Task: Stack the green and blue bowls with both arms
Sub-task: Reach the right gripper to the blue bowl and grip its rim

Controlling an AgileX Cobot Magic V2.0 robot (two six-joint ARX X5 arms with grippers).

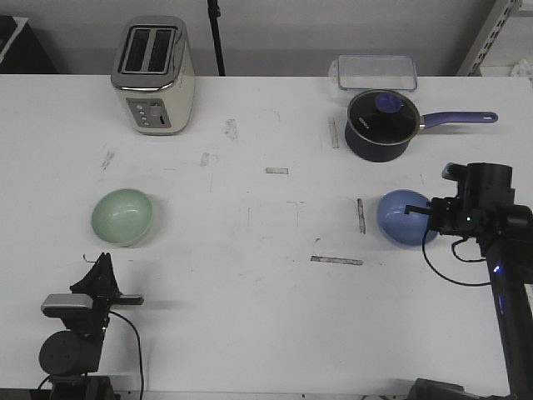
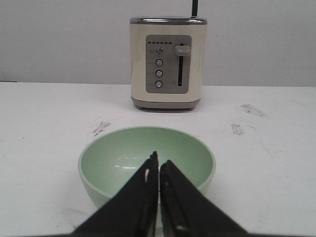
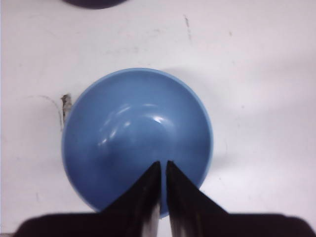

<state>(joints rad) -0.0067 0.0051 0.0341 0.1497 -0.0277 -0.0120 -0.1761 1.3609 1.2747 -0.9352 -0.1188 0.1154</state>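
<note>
The pale green bowl [image 1: 122,217] sits upright on the left of the table, and in the left wrist view the green bowl [image 2: 146,160] lies just beyond the fingertips. My left gripper [image 1: 102,262] [image 2: 158,158] is held up behind it, shut and empty, not touching it. On the right stands the blue bowl [image 1: 403,218] [image 3: 137,136]. My right gripper [image 1: 423,212] [image 3: 163,163] hangs over its near rim with the jaws shut, only a sliver between them, holding nothing.
A cream toaster [image 1: 154,75] [image 2: 168,61] stands at the back left. A dark saucepan with a purple handle [image 1: 381,123] and a clear lidded box [image 1: 376,72] sit at the back right, close behind the blue bowl. Tape marks [image 1: 336,260] dot the white table [image 1: 250,317].
</note>
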